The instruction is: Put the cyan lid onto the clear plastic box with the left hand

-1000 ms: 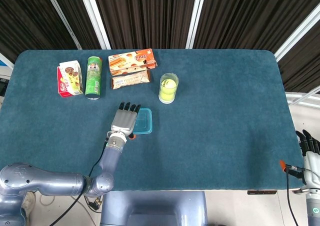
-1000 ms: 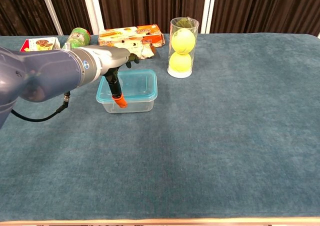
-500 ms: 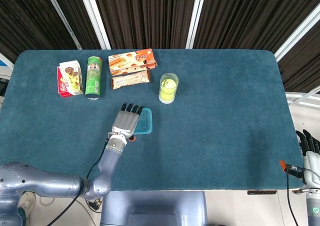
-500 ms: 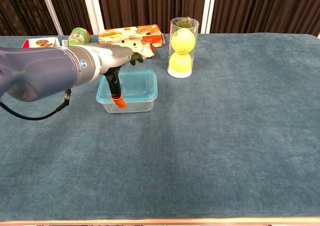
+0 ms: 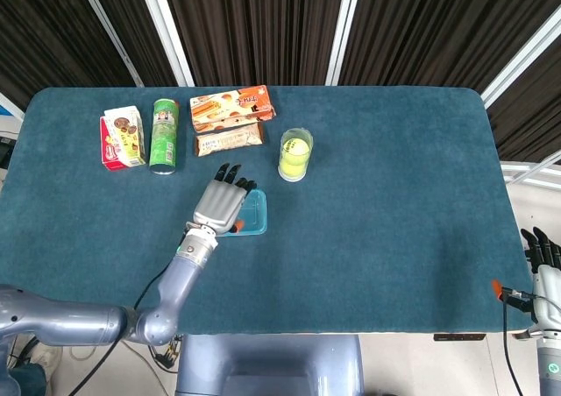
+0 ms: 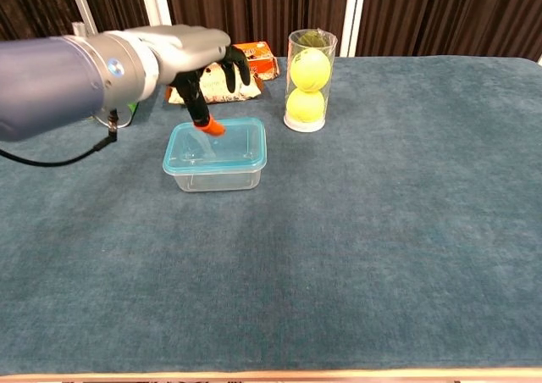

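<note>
Lid [image 5: 252, 212]: in the head view, cyan, seen lying flat on the box; its left part is hidden under the left robot hand.
Box [image 5: 255, 231]: barely told apart from the lid in this view; set near the middle-left of the bench [image 5: 394, 194].
Left robot hand [image 5: 221, 205]: held above the lid's left edge, fingers spread and pointing away from the robot; nothing is held.
Right robot hand [image 5: 543, 256]: only partly seen at the lower right corner, off the bench edge; fingers appear straight and nothing is seen in it.
Other things: a tube of balls [image 5: 295, 154] just beyond the box, a green can [image 5: 163, 135], a carton [image 5: 122, 137] and two snack packs [image 5: 232, 108] along the far left.

Lid, chest view [image 6: 217, 144]: seated on the clear box [image 6: 216, 176], rim lined up all round as far as can be seen.
Left robot hand, chest view [image 6: 203, 57]: raised clear above the lid's far edge, dark fingers apart and empty; an orange tip hangs just over the lid, and contact cannot be told.
Right robot hand, chest view: not seen.

Progress: the lid is judged placed; whether it has been pressed fully closed cannot be told.
Left to do: probably only for the arm to be drawn away.
</note>
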